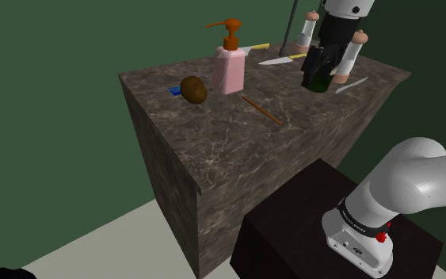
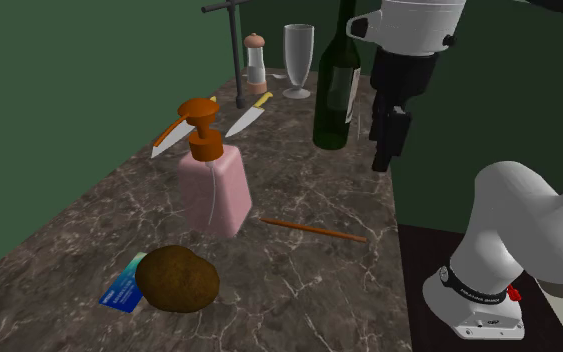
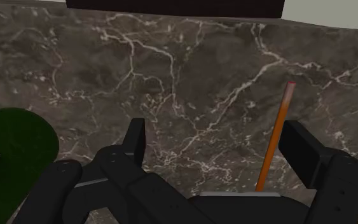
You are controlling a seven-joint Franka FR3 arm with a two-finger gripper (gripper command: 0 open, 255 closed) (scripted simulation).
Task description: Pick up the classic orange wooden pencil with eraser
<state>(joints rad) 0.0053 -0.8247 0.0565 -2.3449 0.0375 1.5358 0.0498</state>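
The orange pencil (image 2: 314, 230) with a reddish eraser tip lies flat on the dark marble counter (image 2: 299, 300), a little in front of the pink soap dispenser (image 2: 212, 185). From the shoulder view the pencil (image 1: 261, 109) is a thin line near the counter's middle. My black gripper (image 2: 385, 155) hangs open well above the counter, beside the green bottle (image 2: 334, 90). In the wrist view the pencil (image 3: 276, 137) lies far below the gripper (image 3: 219, 143), between its spread fingers (image 3: 135, 137) and closer to one of them. Nothing is held.
A brown potato-like lump (image 2: 176, 280) rests on a blue card (image 2: 121, 292) near the counter's front. At the back stand a wine glass (image 2: 298, 60), a pepper mill (image 2: 256, 62) and a dark post (image 2: 234, 50). Two knives (image 2: 249, 118) lie behind the dispenser.
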